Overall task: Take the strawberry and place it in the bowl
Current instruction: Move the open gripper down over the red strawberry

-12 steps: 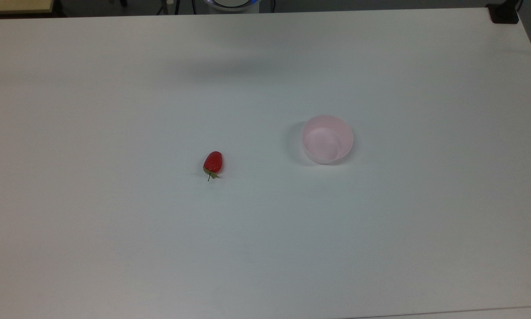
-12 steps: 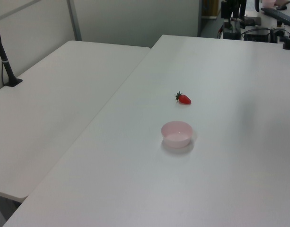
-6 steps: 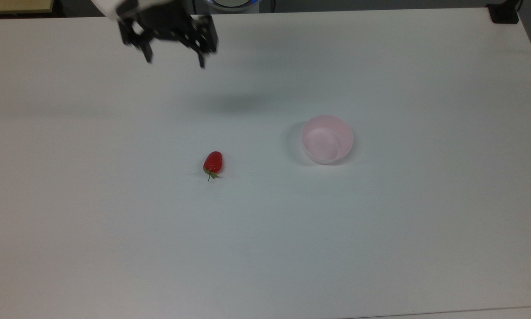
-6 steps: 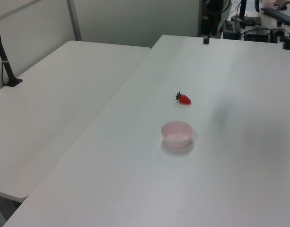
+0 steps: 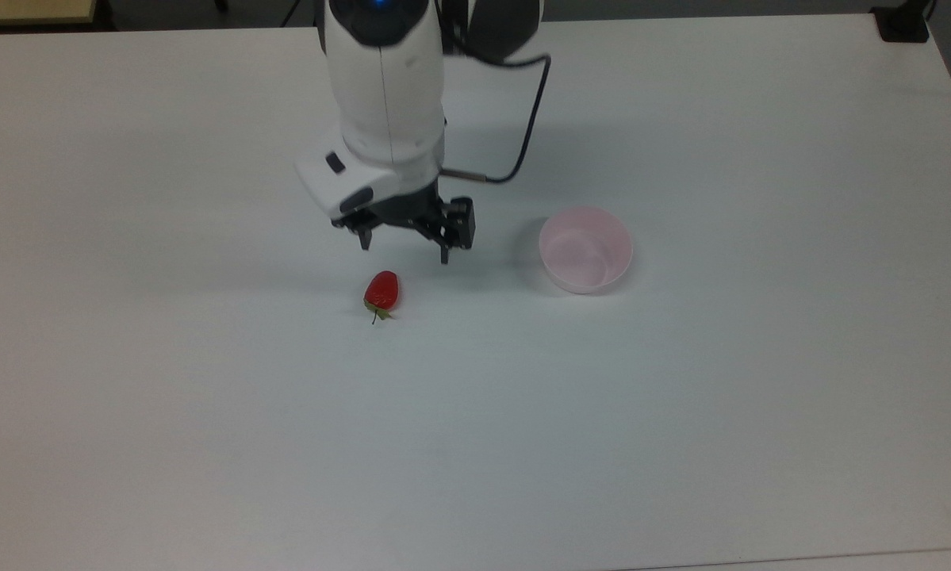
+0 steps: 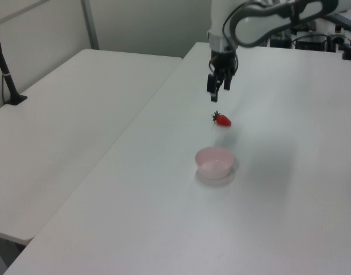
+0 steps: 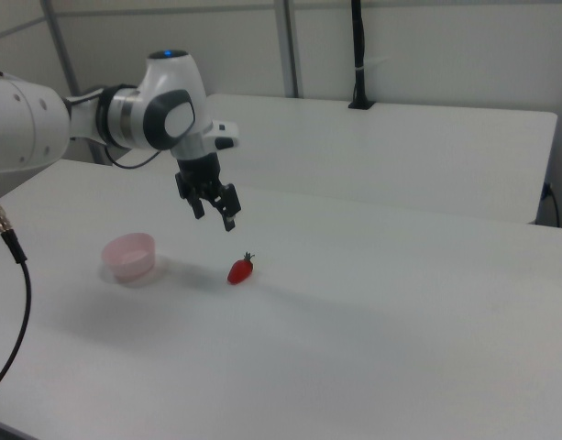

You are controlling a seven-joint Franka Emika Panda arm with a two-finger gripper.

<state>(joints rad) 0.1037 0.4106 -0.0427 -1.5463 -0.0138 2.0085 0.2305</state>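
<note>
In the top view the gripper [image 5: 404, 252] hangs above the white table [image 5: 205, 444], its fingers [image 5: 446, 255] spread wide and holding nothing. The strawberry [image 5: 381, 290] lies on its side just below the gripper in the top view, red body toward the arm and green cap and stem pointing away. The pale pink bowl [image 5: 586, 249] stands to the top view's right, well apart from the fruit and with nothing in it. I judge the open fingers are set for a descent onto the fruit, which is not yet between them.

In the left view the gripper [image 6: 217, 89] points straight down, clearly off the table, above and slightly to the left view's left of the strawberry [image 6: 223, 120]. The bowl [image 6: 214, 161] sits nearer the camera, apart from the fruit. The vertical wrist suits a top-down grasp on so small an object.

In the right view the gripper [image 7: 216, 211] hovers up and to the right view's left of the strawberry [image 7: 240, 269], with clear air between them; the bowl [image 7: 129, 255] is further to the right view's left. The short gap between fruit and bowl should make the carry brief, though the glossy rounded fruit may slip if the fingers close off-centre.
</note>
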